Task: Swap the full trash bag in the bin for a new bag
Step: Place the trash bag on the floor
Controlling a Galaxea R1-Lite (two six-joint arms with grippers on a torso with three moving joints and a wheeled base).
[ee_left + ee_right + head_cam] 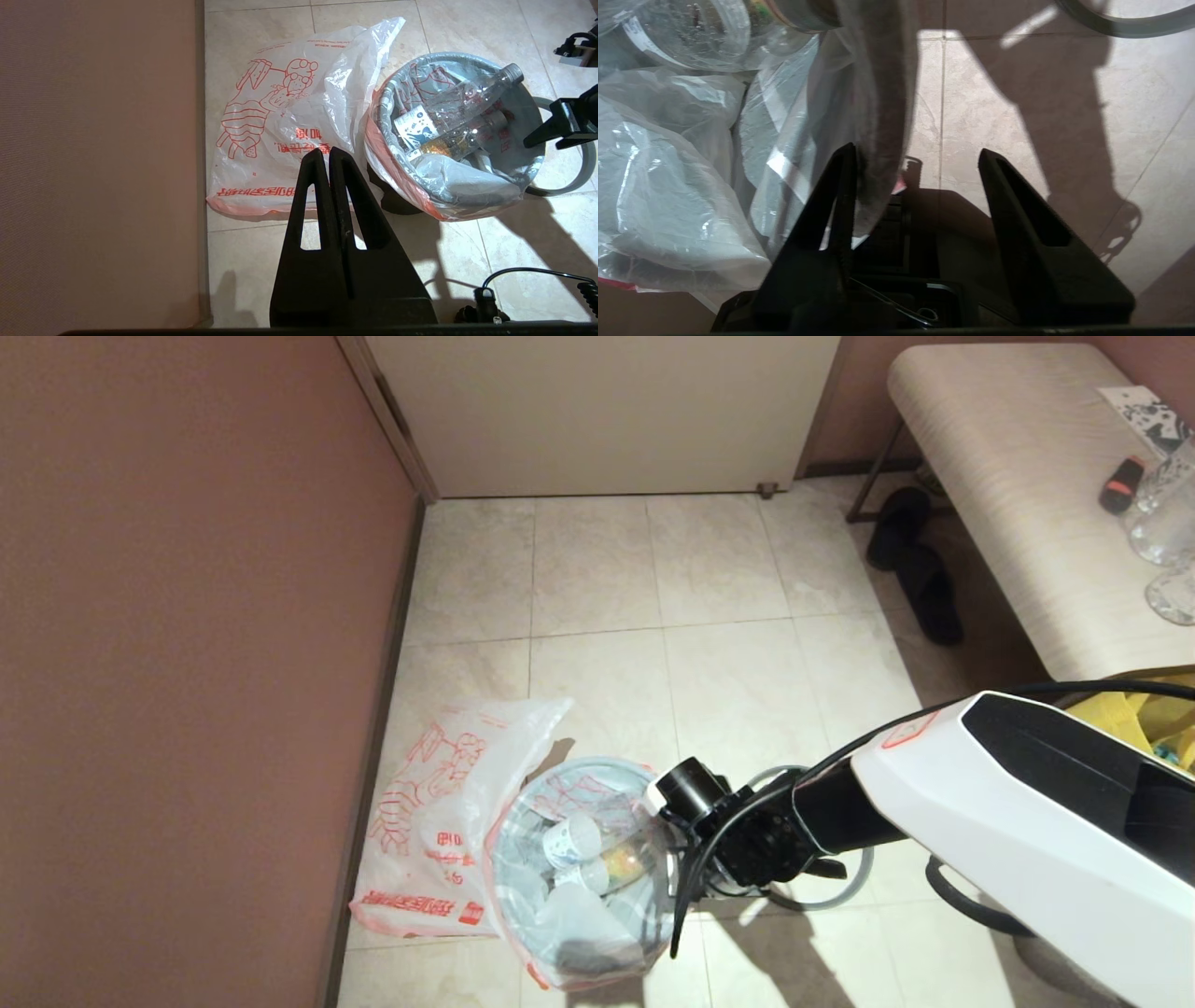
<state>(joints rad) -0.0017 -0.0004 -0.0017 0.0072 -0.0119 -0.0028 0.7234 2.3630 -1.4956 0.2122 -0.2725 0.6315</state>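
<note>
Beige floor tiles (719,691) meet a pink-brown wall (187,663).

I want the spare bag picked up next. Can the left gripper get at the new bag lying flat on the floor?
Probably yes. The left gripper, shut, is held high and well back from the new bag, pointing towards it, nothing between them; the bin stands beside it.

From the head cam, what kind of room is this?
Probably a home or guest-room entryway: beige tiled floor before a closed white door, dark slippers under a cushioned bench, and a lined wastebasket by the wall.
</note>
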